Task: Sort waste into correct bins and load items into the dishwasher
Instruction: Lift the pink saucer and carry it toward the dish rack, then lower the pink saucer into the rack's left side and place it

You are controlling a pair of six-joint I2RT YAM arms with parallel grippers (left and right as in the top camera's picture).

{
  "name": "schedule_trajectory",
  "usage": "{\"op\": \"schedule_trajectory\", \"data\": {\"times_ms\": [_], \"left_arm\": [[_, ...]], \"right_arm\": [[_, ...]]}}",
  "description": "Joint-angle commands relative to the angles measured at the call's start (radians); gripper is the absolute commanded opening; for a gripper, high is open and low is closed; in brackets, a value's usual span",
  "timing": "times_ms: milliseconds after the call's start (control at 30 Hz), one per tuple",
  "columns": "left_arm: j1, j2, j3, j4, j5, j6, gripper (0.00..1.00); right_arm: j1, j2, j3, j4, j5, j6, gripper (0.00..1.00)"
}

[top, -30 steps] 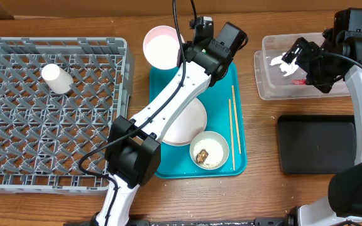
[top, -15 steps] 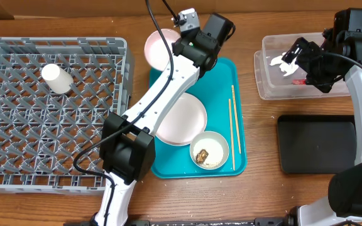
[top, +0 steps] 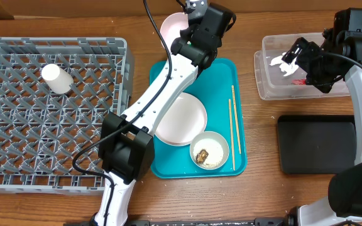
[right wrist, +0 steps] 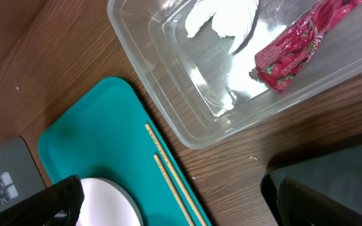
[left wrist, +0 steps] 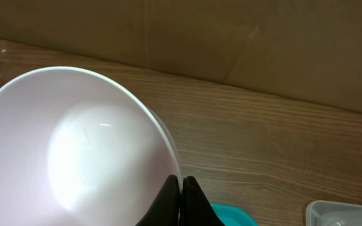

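**Q:** Where does the pale pink bowl (left wrist: 74,150) sit relative to the left gripper (left wrist: 181,188)?

**A:** The bowl's near rim passes between the two black fingers. The bowl's body extends to the left of them in the left wrist view. In the overhead view it sits beyond the far-left corner of the teal tray (top: 222,81), over bare wood, well apart from the grey dish rack (top: 17,157).

**Q:** What is the jaw condition on the left?

**A:** They are drawn almost together, with only the rim's thickness between them, and they clamp the bowl's edge.

**Q:** And the right gripper (top: 289,63)?

**A:** It hangs over the clear tub (right wrist: 168,69). The crumpled tissue (right wrist: 222,19) and the red-and-white wrapper (right wrist: 300,47) lie inside the tub. Its jaws are wide open.

**Q:** Where are the other items?

**A:** The white cup (top: 56,78) lies in the rack. The plate (top: 182,119) and the grey-white bowl (top: 209,150) with rice rest on the teal tray. The black tray (top: 316,143) is near the tub.
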Motion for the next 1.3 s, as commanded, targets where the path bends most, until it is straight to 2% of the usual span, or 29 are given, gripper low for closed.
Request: {"op": "schedule_trajectory", "data": {"times_ms": [0, 233, 433, 600, 700, 800, 933, 1000, 1133, 1200, 1267], "left_arm": [[0.017, -0.033, 0.026, 0.003, 0.005, 0.02, 0.04], [0.032, -0.099, 0.027, -0.082, 0.009, 0.024, 0.04], [0.159, -0.268, 0.027, -0.315, 0.196, 0.024, 0.04], [0.366, -0.347, 0.027, -0.501, 0.451, 0.025, 0.04], [0.497, -0.352, 0.027, -0.583, 0.627, 0.064, 0.04], [0.642, -0.352, 0.02, -0.651, 0.81, 0.136, 0.04], [0.861, -0.351, 0.019, -0.723, 1.061, 0.288, 0.04], [0.962, -0.351, 0.019, -0.756, 1.146, 0.345, 0.04], [1.131, -0.348, -0.018, -0.764, 1.26, 0.424, 0.04], [1.192, -0.341, -0.057, -0.758, 1.365, 0.473, 0.04], [1.266, -0.327, -0.138, -0.725, 1.535, 0.512, 0.04]], "right_arm": [[-0.002, -0.007, -0.001, 0.006, -0.003, 0.003, 1.0], [-0.002, -0.007, 0.0, 0.006, -0.003, 0.003, 1.0], [-0.002, -0.007, 0.0, 0.006, -0.003, 0.003, 1.0], [-0.002, -0.007, -0.001, 0.006, -0.003, 0.003, 1.0], [-0.002, -0.007, -0.001, 0.006, -0.003, 0.003, 1.0], [-0.002, -0.007, -0.001, 0.006, -0.003, 0.003, 1.0], [-0.002, -0.007, 0.0, 0.006, -0.003, 0.003, 1.0], [-0.002, -0.007, -0.001, 0.006, -0.003, 0.003, 1.0], [-0.002, -0.007, 0.0, 0.006, -0.003, 0.003, 1.0], [-0.002, -0.007, -0.001, 0.006, -0.003, 0.003, 1.0], [-0.002, -0.007, 0.0, 0.006, -0.003, 0.003, 1.0]]}}
